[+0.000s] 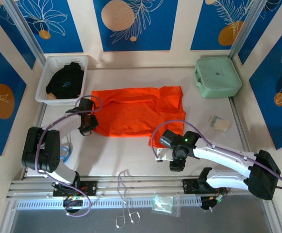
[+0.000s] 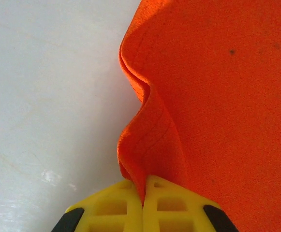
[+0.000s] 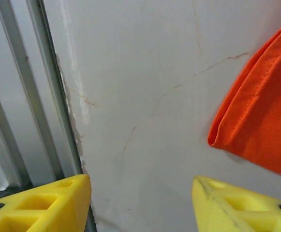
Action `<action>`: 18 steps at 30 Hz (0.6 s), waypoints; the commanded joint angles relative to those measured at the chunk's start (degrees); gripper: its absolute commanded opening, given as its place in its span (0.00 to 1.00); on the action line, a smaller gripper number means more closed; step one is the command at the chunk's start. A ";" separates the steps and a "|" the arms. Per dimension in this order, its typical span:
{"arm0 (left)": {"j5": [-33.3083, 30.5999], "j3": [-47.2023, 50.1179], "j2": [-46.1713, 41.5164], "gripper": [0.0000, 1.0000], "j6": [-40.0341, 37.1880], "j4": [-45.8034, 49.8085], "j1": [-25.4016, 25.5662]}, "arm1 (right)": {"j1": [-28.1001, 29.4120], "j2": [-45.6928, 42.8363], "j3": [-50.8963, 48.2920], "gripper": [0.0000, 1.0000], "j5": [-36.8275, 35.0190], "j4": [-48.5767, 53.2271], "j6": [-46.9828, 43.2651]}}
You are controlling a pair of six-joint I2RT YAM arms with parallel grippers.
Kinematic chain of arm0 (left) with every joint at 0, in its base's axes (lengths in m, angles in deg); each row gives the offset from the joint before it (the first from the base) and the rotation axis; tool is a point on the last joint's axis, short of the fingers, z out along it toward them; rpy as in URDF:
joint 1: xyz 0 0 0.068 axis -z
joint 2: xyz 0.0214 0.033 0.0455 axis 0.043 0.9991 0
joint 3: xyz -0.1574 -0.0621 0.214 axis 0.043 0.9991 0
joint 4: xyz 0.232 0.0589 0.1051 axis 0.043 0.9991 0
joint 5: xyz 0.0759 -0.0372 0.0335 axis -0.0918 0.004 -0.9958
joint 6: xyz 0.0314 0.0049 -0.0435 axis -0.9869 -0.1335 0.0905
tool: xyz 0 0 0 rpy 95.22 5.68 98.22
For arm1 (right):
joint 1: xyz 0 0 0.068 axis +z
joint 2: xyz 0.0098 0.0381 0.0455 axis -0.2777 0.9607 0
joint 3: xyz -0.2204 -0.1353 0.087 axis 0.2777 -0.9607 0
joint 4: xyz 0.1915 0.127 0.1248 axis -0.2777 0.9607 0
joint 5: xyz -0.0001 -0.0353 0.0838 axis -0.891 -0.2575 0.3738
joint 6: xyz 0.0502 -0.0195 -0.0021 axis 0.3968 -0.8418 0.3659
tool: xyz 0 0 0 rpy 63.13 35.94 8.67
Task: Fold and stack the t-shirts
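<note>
Spanning the top view, the white table carries the orange t-shirt spread flat near its middle, wider than it is deep. A white mesh basket sits at the far left corner, well apart from a mint-green hard case at the far right. The black garment lies bunched inside the basket, with a small pale-blue star-like mark facing up. The left gripper sits at the shirt's left edge. Its yellow fingers are pressed together, pinching a doubled fold of the orange fabric that rises in a ridge from the tabletop. The right gripper hovers over bare table near the front rail, jaws apart and holding nothing, with the shirt's near right corner just beside one finger.
</note>
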 commanded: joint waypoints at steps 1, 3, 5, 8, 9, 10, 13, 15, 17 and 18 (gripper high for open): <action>0.33 0.56 -2.89 0.00 -1.85 0.99 -0.41 | -0.45 2.90 -0.54 0.57 -0.77 -5.84 -2.46; -0.13 0.56 -4.05 0.00 -2.33 1.69 -0.47 | -1.21 5.50 -0.50 0.56 -1.27 -8.09 -2.46; -0.34 0.56 -4.95 0.00 -2.77 2.14 -0.46 | -2.39 7.74 -0.47 0.55 -1.21 -10.09 -2.56; -0.29 0.74 -6.16 0.00 -3.24 2.51 -0.42 | -4.27 11.09 -0.27 0.53 -1.52 -12.10 -3.06; -0.28 0.82 -6.51 0.00 -3.30 2.52 -0.47 | -4.90 12.35 0.00 0.53 -2.06 -12.35 -3.38; -0.26 0.91 -6.85 0.00 -3.35 2.52 -0.40 | -5.51 13.43 0.27 0.52 -2.52 -12.52 -3.60; -0.22 1.31 -7.77 0.00 -3.63 2.49 -0.42 | -7.67 15.92 1.40 0.51 -2.84 -12.96 -4.02; -0.35 1.42 -8.14 0.00 -3.83 2.52 -0.48 | -8.48 17.54 1.63 0.51 -2.80 -13.28 -4.41; -0.60 1.35 -8.33 0.00 -4.01 2.70 -0.48 | -8.92 19.06 1.83 0.50 -3.14 -13.81 -4.49; -0.61 1.36 -8.47 0.00 -4.10 2.70 -0.47 | -9.19 20.07 1.89 0.51 -3.44 -14.28 -4.53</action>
